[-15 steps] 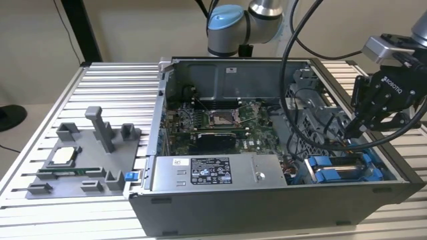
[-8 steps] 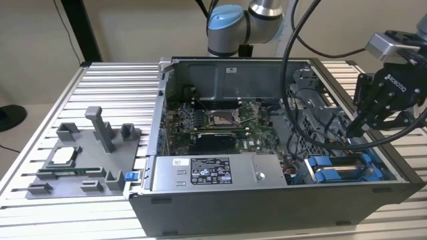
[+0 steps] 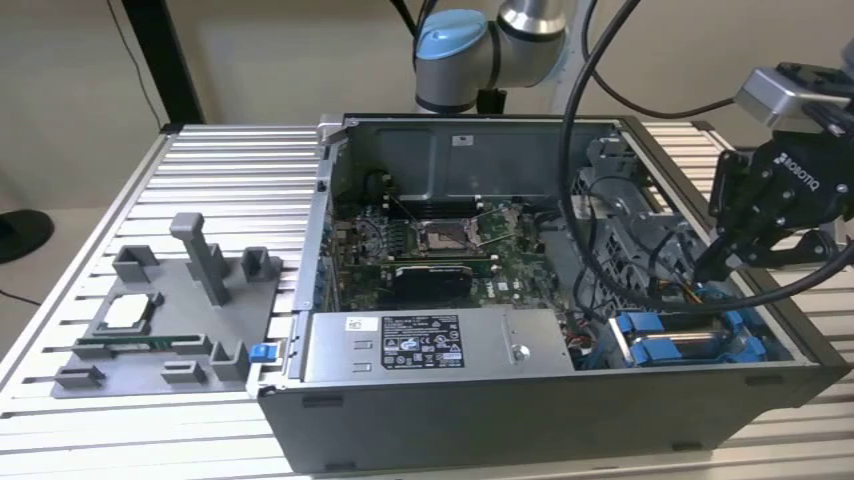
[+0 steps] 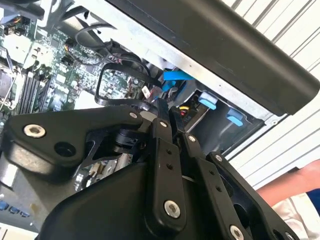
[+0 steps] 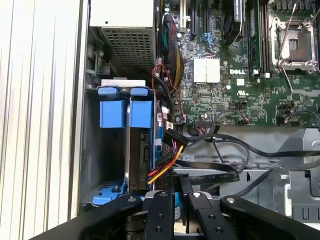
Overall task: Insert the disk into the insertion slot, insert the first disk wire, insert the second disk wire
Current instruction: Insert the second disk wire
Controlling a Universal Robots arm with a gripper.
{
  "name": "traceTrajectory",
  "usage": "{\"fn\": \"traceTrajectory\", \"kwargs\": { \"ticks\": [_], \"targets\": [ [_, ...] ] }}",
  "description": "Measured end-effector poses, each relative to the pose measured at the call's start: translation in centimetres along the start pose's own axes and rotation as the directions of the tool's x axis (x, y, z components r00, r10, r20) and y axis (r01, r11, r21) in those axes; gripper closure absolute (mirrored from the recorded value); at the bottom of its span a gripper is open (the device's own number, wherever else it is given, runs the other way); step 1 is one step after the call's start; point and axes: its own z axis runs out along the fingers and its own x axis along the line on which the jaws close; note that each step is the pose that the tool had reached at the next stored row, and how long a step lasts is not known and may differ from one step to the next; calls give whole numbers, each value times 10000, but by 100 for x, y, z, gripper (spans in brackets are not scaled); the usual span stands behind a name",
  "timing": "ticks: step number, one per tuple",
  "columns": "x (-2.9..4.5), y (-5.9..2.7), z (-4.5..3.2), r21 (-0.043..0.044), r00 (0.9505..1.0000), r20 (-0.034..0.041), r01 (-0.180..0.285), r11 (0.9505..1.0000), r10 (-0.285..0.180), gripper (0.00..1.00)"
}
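Inside the open computer case [image 3: 534, 420], at its end on the exterior view's right, the black gripper [image 3: 709, 270] points down into a tangle of cables. Its fingers [image 5: 161, 210] are clenched close together with barely a gap. Whether they pinch anything, I cannot tell. A bundle of red, yellow and orange wires [image 5: 167, 161] ends right at the fingertips. Just beside the gripper, on the side away from the motherboard [image 5: 225, 75], the disk [image 5: 136, 150] stands on edge in its blue carrier. It is seated in the insertion slot [image 5: 92, 150], apart from the fingers.
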Motion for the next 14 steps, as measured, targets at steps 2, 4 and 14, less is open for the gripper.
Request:
{"fn": "traceTrajectory", "kwargs": {
  "ticks": [2,4,14],
  "targets": [
    [34,26,4,1,10000,15,2,10000,-2,100],
    [68,52,8,2,10000,31,6,10000,-6,100],
    [221,173,26,8,9999,126,22,10000,-22,100]
  ]
}}
